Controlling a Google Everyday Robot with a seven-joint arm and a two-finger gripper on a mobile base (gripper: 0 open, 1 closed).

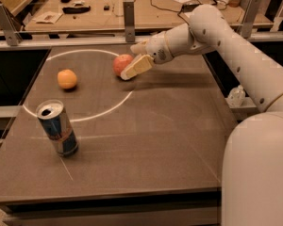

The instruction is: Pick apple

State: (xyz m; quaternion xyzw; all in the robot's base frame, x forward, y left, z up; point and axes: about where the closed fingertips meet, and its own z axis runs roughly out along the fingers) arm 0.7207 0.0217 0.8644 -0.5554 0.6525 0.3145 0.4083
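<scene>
Nearest on my screen, at the right edge, I saw the robot's white body (257,173). On the near left of the dark desk (179,140) stood a blue-and-silver drink can (57,128), upright, its top opened. Beyond it, a white ring (108,108) was painted on the desk. Inside the ring, at the left, lay a small orange fruit (67,78). The apple (120,63), reddish-pink, rested farther back and nearer the centre, at the ring's far right side, well apart from the orange fruit. The pincer (129,61) reached in from the right on the white arm (217,36). Its two pale fingers (137,66) were spread wide, one on the near side and one on the far side of the apple's right flank. I could not tell whether either touched it. Farthest back stood a wooden workbench (108,13) carrying cables.
</scene>
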